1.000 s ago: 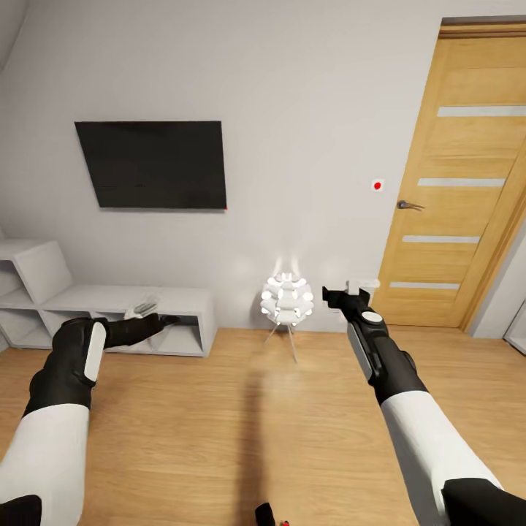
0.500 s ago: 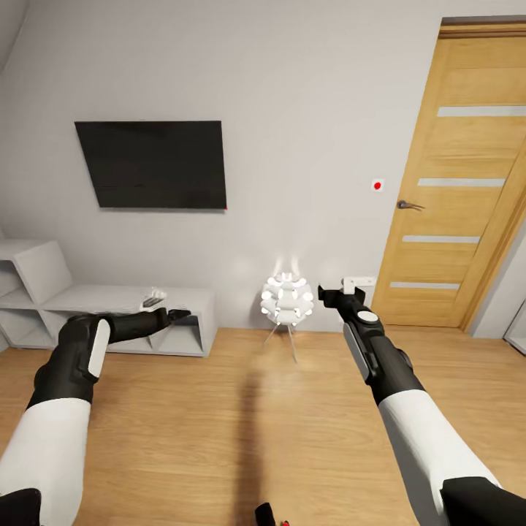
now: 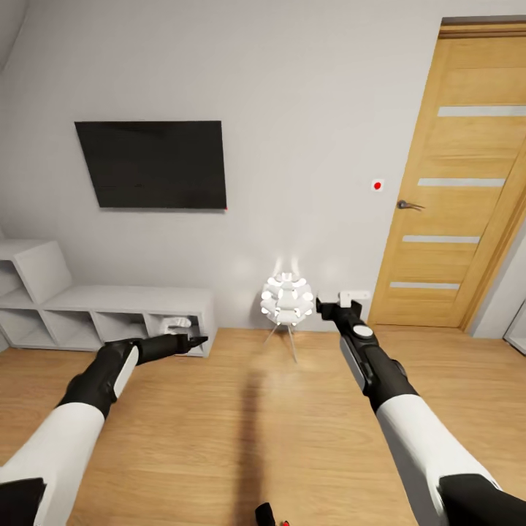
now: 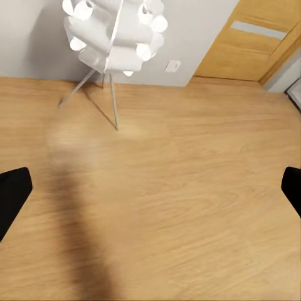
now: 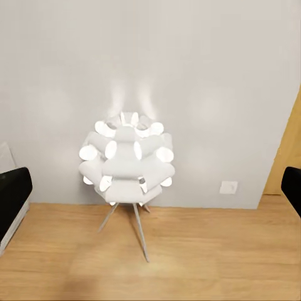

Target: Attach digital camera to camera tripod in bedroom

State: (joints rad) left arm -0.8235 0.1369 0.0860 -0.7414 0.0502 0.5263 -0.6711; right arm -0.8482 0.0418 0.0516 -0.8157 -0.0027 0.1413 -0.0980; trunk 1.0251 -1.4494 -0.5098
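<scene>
A pale grey wall [image 3: 307,109] fills the upper half of my head view, with a wood door [image 3: 456,183] at the right edge and a dark wall-mounted television [image 3: 151,164] at upper left. Below it, a low white shelf unit [image 3: 109,310] runs along the left side, and light wood floor [image 3: 241,424] covers the lower half. At centre stands a glowing white ball-shaped lamp [image 3: 288,299] on thin splayed legs, which is a lamp and not the stand I need. Neither the digital camera nor the camera tripod can be picked out here; a small dark shape with a red speck [image 3: 272,516] sits at the bottom edge, too cropped for me to name, though it might be part of one of them.

Both arms reach forward, empty. The left gripper [image 3: 191,341], at lower left of centre, has its fingers spread wide, the two black tips sitting at opposite edges of the left wrist view [image 4: 11,197] with bare floor between. The right gripper [image 3: 330,305], just right of the lamp, is likewise spread, nothing held, and its wrist camera looks straight at the lamp [image 5: 127,162].

My judgement: this is a search step. To do it well I would turn the base and head slowly to sweep the room, keep both arms tucked clear of the lamp and shelf unit, and leave the fingers parted until the black camera body is found
</scene>
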